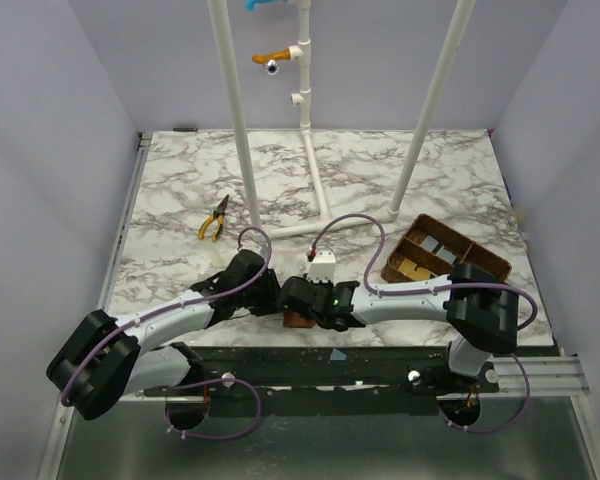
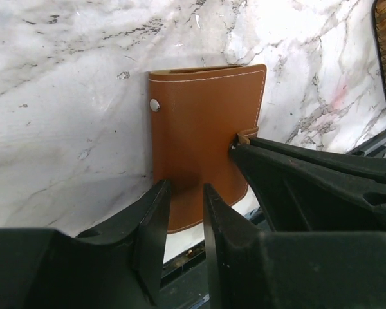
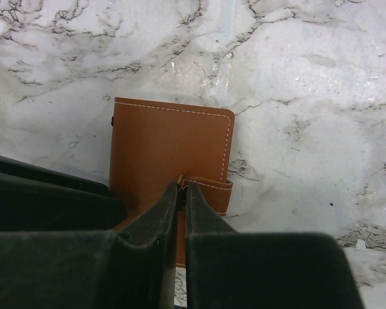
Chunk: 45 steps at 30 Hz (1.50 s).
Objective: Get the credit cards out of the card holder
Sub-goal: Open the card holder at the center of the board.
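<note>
Marble table (image 1: 180, 180), lilac walls (image 1: 40, 150) — right pincer (image 3: 182, 187) pinching card holder (image 3: 161, 141), left pincer (image 2: 185, 190) ajar.

The card holder (image 2: 202, 141) lies at the near edge of the tabletop (image 1: 180, 180), boxed in by both hands. The left hand (image 2: 185, 187) covers one end, its fingers a narrow gap apart. The right hand (image 3: 182, 187) blocks the adjoining side, pinching the snap tab (image 3: 212, 187). The end opposite the left hand and the side bearing the snap stud (image 2: 154, 104) face bare marble. Farther back, white frame pipes (image 1: 238, 130) stand on the tabletop and obstruct passes through its middle. Pliers (image 1: 214, 220) lie rear-left. A woven basket (image 1: 442, 262) fills the right side, just behind the right arm (image 1: 410, 295). The far strip behind the pipes is open.
</note>
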Each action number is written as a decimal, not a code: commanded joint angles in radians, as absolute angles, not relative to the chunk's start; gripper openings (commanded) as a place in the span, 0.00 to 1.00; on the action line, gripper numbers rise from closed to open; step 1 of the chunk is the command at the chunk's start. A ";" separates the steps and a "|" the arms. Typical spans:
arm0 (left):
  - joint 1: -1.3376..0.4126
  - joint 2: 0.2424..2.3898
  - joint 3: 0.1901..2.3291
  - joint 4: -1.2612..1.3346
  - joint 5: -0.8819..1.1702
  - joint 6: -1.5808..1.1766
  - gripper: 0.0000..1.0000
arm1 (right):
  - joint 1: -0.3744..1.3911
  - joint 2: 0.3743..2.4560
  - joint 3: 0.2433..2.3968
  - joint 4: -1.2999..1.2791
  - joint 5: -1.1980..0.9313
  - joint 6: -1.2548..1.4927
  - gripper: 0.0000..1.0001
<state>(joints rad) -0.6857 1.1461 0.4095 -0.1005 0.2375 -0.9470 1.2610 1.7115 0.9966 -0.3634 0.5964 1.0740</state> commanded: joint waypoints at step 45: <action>-0.718 0.986 0.455 -0.280 0.064 -0.939 0.52 | 1.249 1.469 1.102 -0.490 0.632 1.034 0.01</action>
<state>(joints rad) -0.7155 1.0080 0.4431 -0.2569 0.0975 -0.9489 1.2465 1.4757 1.0538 -0.4541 0.5854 1.0542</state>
